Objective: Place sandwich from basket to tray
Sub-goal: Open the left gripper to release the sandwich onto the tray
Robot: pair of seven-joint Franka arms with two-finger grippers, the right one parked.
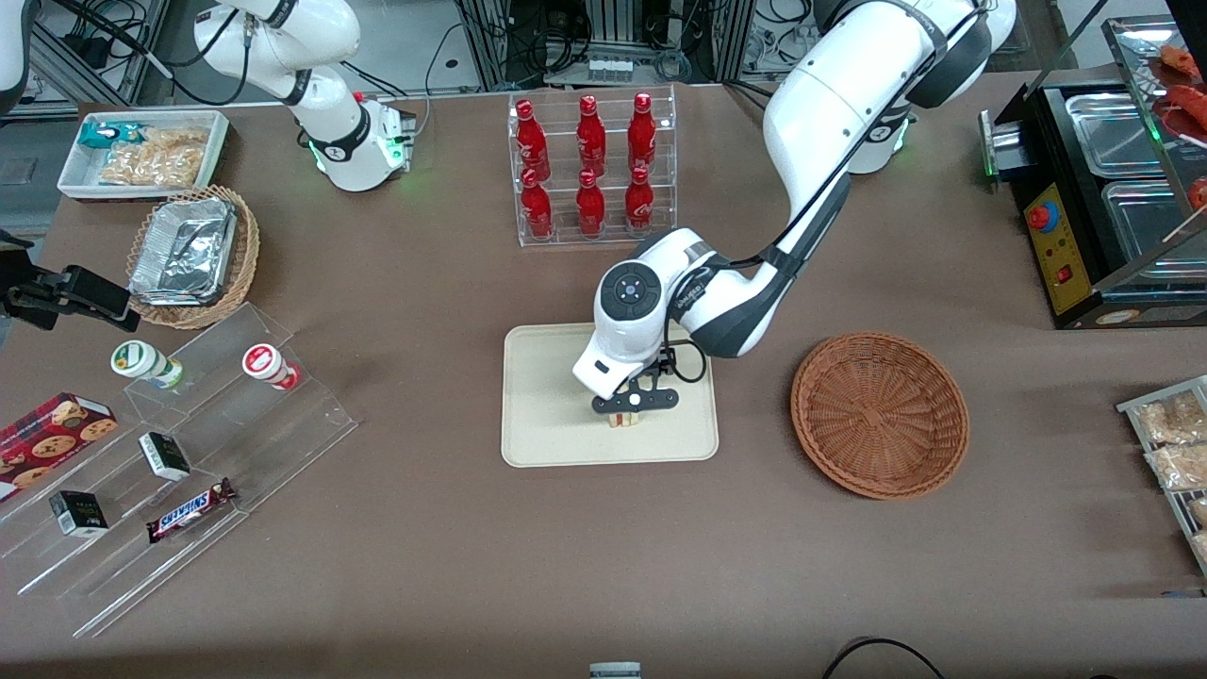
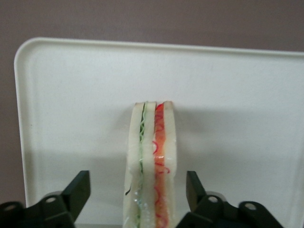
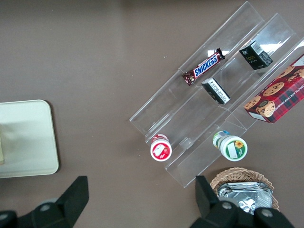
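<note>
We see our working left arm (image 1: pixel 830 141) reaching from its base down and toward the front camera, bending at the elbow so that the forearm runs low over the table toward the cream tray, and the wrist turns straight down. Our gripper (image 1: pixel 635 407) points downward at the end of that wrist, hanging low just above the surface beneath it. Its two black fingers (image 2: pixel 78 190) stand spread apart, one on each side, with clear gaps between them and what stands between, touching nothing.
</note>
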